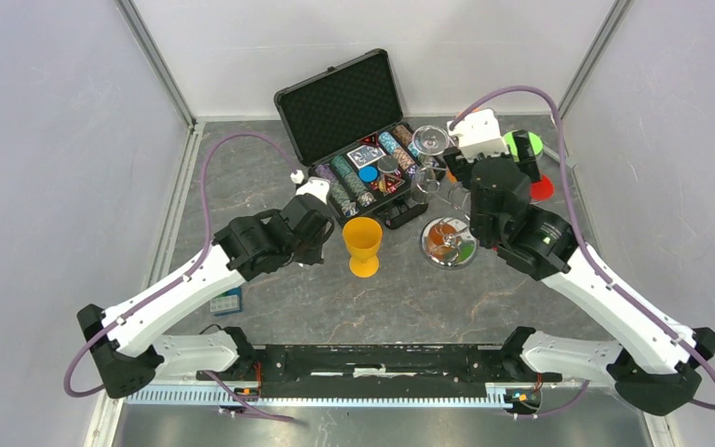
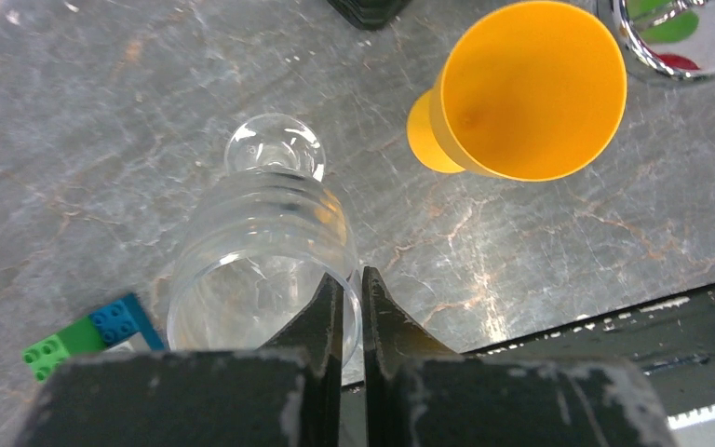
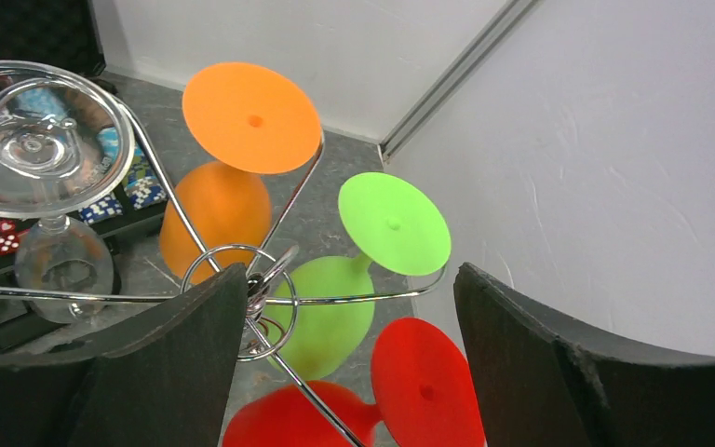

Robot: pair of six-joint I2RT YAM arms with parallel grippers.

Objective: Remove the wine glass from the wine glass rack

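- The right gripper (image 3: 349,279) hangs spread wide and empty above the wine glass rack (image 1: 447,240), its jaws framing the green wine glass (image 3: 393,223), probably lining up a grab.
- That glass hangs foot-up on a hook arm.
- The left gripper (image 2: 354,284), nearly closed, pinches the rim of a clear ribbed glass (image 2: 261,251), well apart from the rack.

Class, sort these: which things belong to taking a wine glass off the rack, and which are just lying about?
Job: wine glass rack, clear wine glass, orange glass, green glass, red glass, right gripper, left gripper holding clear ribbed glass.
Lying about: poker chip case, toy bricks, yellow goblet.
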